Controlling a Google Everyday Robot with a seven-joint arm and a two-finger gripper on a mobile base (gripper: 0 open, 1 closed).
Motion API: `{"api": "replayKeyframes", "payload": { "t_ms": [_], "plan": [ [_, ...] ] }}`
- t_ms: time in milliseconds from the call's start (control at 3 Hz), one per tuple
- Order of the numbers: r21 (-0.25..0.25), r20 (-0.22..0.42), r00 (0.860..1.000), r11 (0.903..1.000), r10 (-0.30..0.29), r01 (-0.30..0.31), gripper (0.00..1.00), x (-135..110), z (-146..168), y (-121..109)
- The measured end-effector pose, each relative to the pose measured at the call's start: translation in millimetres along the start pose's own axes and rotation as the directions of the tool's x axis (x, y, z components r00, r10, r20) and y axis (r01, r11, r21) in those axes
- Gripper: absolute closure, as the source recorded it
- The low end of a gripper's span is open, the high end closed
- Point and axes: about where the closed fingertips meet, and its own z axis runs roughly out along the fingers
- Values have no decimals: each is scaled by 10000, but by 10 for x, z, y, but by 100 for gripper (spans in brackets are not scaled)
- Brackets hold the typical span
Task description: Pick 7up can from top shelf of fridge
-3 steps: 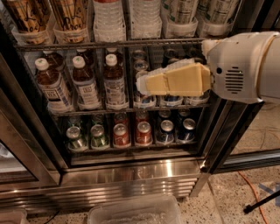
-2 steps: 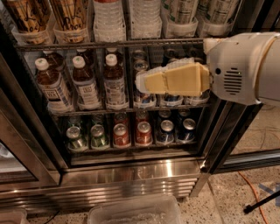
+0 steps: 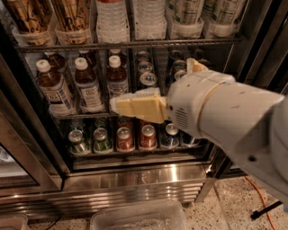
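Speckled floor and a ribbed steel base sit below the fridge (image 3: 263, 54), whose racks fill the view.

The 7up can (image 3: 185, 12) stands on the top shelf (image 3: 135, 45), right of centre, in a clear holder at the rack's front edge. It is upright, so its long axis is vertical, and its top is cut off by the frame. A like can (image 3: 225, 11) stands just beside it on the right, and water bottles (image 3: 148, 18) stand just beside it on the left. Brown drinks (image 3: 22, 13) are further left.

The claw (image 3: 118, 104) hangs one rack lower, pointing left in front of the tea bottles (image 3: 87, 85) and the slim cans (image 3: 146, 74). It is apart. The can therefore lies up and to the right of the claw tip, above the white wrist (image 3: 198, 103).

By my reading, the claw must rise past the rack's front wire and swing right. The holder wall and the close neighbours leave little room at the can's sides, so a grip above the holder's rim seems likely.

Small cans (image 3: 125, 138) line the bottom rack, and a clear bin (image 3: 139, 218) sits on the floor.
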Motion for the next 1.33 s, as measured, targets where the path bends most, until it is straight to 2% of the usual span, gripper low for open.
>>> {"api": "replayKeyframes", "payload": {
  "t_ms": [333, 667, 1000, 1333],
  "plan": [
    [994, 723, 9969, 9943, 324, -395, 0, -129, 236, -208],
    [2462, 2048, 9715, 9544, 1193, -1691, 0, -462, 179, -985],
    [3692, 2719, 9494, 8941, 1569, -2535, 0, -342, -114, -1749],
    [3982, 2897, 9345, 8618, 2068, -3142, 0, -77, -251, -1979]
  ]
}}
